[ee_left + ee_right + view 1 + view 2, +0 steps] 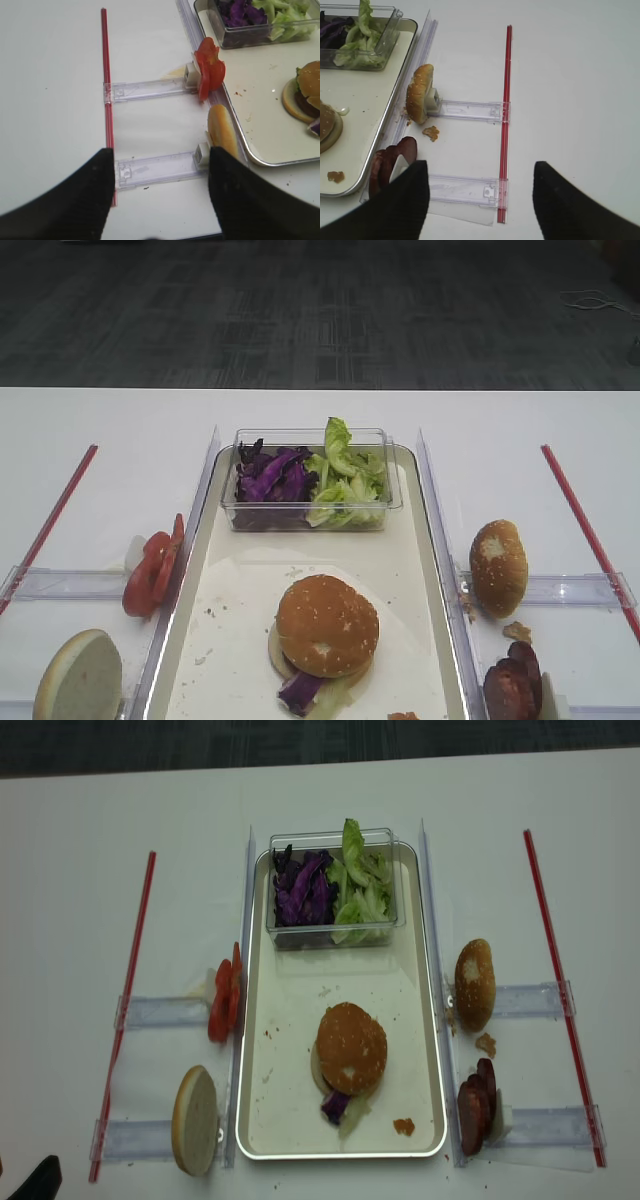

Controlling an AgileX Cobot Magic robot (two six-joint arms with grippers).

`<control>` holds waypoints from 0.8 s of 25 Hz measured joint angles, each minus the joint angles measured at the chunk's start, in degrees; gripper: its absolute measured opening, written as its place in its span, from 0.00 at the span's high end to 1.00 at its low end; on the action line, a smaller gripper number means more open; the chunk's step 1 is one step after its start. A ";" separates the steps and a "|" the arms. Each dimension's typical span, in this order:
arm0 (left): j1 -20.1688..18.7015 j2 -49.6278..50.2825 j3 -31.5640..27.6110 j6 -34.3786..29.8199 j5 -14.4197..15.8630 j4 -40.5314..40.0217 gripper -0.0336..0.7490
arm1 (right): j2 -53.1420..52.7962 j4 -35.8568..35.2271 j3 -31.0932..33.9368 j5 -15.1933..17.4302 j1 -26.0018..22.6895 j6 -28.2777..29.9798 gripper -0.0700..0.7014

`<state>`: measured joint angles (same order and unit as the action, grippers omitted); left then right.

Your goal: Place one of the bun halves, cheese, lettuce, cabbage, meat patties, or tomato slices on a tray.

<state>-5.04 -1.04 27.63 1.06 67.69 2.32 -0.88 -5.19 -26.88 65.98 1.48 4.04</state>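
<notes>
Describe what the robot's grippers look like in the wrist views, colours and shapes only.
Each wrist view shows only two broad fingers at the bottom edge. The right gripper has matt black fingers with a faint ribbed texture and rounded tips. The left gripper looks the same: black, wide, softly rounded fingers. No cables or markings are visible.

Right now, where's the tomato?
The tomato slices stand on edge left of the tray in the high view, above the cut bun half.

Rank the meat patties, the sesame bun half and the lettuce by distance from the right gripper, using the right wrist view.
1. meat patties: beside the left finger of the right gripper, outside the tray.
2. sesame bun half: farther up, standing on edge.
3. lettuce: farthest, in the clear box.
</notes>
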 joint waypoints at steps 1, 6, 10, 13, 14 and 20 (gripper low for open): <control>0.00 0.00 0.00 0.00 0.00 0.00 0.45 | 0.00 0.00 0.00 0.00 0.00 0.00 0.30; 0.00 0.00 0.00 0.00 0.00 0.00 0.45 | 0.00 0.00 0.00 0.00 0.00 0.00 0.30; 0.00 0.00 0.00 0.00 0.00 0.00 0.45 | 0.00 0.00 0.00 0.00 0.00 0.00 0.30; 0.00 0.00 0.00 0.00 0.00 0.00 0.45 | 0.00 0.00 0.00 0.00 0.00 0.00 0.30; 0.00 0.00 0.00 0.00 0.00 0.00 0.45 | 0.00 0.00 0.00 0.00 0.00 0.00 0.30; 0.00 0.00 0.00 0.00 0.00 0.00 0.45 | 0.00 0.00 0.00 0.00 0.00 0.00 0.30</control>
<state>-5.04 -1.04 27.63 1.06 67.69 2.32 -0.88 -5.19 -26.88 65.98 1.48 4.04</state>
